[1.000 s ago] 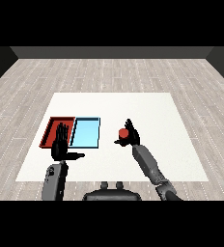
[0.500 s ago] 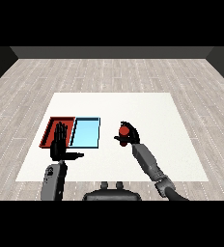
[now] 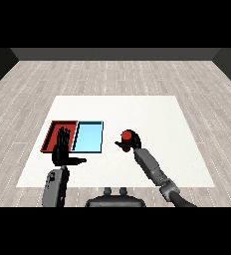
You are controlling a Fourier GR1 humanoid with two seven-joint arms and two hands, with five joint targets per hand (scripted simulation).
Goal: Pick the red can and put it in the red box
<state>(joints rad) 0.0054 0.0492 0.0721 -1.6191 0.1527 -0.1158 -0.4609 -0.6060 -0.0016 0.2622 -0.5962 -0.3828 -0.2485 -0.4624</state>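
Right hand [image 3: 132, 145] curled round red can [image 3: 127, 135], w/ can just right of blue tray [image 3: 88, 137], not in red tray [image 3: 52, 135]. Can is small, plain red, only partly hidden by fingers. Left hand [image 3: 62, 149] flat open, holding nothing, over red tray's front edge. White table [image 3: 152, 114]; grey plank floor [image 3: 112, 74], dark wall behind.

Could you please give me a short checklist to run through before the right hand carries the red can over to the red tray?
1. Right hand curled round the red can: ok.
2. Can clear of the table: cannot tell.
3. Red tray unobstructed: not ok; the open left hand overlaps its near part in this view.
4. Light blue tray lies between can and red tray, so the carry must pass over it: ok, noted.
5. Can upright in the hand: cannot tell.
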